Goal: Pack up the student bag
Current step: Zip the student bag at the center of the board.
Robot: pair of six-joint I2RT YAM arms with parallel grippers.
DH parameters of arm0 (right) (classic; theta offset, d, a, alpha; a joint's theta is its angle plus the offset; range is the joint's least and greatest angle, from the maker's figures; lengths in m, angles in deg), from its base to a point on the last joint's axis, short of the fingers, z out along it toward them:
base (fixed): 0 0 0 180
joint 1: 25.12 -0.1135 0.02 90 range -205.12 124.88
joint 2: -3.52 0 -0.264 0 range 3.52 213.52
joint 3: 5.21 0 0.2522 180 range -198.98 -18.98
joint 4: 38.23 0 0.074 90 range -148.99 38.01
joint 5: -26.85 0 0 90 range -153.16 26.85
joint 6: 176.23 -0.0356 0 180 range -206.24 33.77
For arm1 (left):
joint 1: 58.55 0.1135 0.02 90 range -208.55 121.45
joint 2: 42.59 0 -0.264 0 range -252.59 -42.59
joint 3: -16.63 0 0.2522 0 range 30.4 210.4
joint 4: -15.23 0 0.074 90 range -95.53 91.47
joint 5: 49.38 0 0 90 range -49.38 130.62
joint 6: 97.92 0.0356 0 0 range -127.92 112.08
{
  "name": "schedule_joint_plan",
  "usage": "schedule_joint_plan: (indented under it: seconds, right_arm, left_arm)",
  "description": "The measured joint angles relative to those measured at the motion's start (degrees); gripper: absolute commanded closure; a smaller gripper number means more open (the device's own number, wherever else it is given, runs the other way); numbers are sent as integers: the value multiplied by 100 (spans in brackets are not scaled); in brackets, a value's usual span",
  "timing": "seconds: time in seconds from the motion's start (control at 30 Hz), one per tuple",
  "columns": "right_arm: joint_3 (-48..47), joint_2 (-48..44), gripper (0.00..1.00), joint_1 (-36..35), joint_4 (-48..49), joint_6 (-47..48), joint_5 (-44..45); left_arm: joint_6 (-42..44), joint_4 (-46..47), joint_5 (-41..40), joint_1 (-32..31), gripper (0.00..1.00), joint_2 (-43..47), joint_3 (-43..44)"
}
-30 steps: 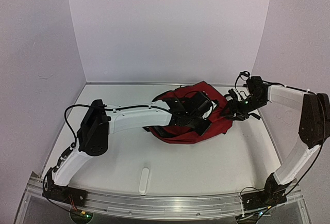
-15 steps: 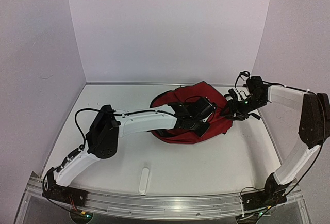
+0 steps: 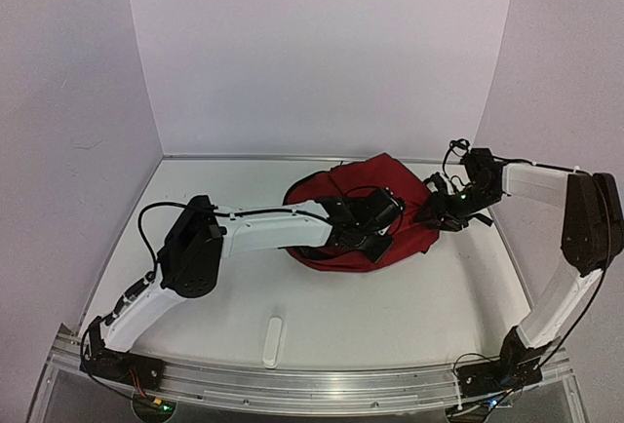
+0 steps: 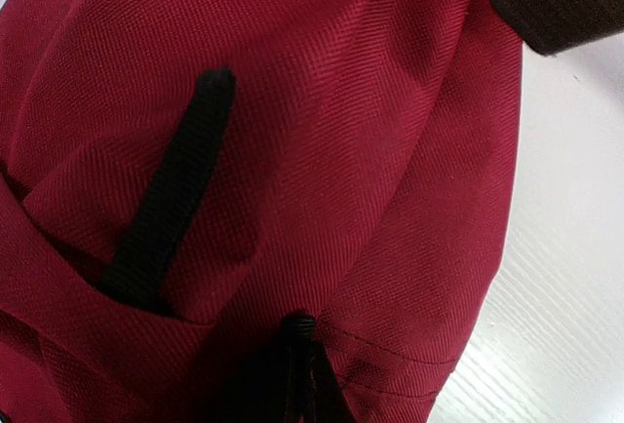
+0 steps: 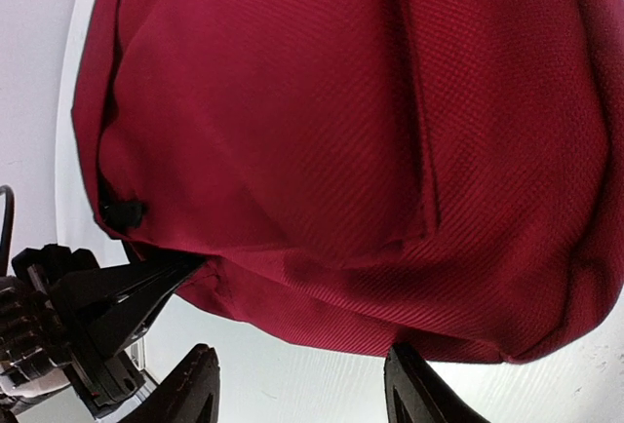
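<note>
One white oblong item [image 3: 273, 341] lies unpacked well nearward of the student bag [image 3: 366, 189], so I log packing unfinished; left gripper [image 3: 375, 236] clamped closed at its front, right gripper [image 5: 300, 384] spread beside it.

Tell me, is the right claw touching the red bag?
Cannot tell. In the right wrist view the open right gripper sits just under the student bag; one fingertip overlaps its edge, but depth is unclear.

The student bag [image 5: 292, 131] ahead of the matt black plastic fingers [image 5: 200, 394] is coarse-woven matt red cloth; the table [image 4: 565, 277] looks white, faintly grained.
</note>
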Motion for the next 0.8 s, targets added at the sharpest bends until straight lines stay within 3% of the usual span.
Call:
schedule_joint_plan:
  seconds: [0.4,0.8]
  right_arm:
    - [-285,636,38,0,203,-40,607]
    - [-519,946,41,168,255,-74,803]
  left_arm:
    - [-370,797,308,-3,100,1744,-2429]
    - [-968,1299,361,42,100,2571,-4041]
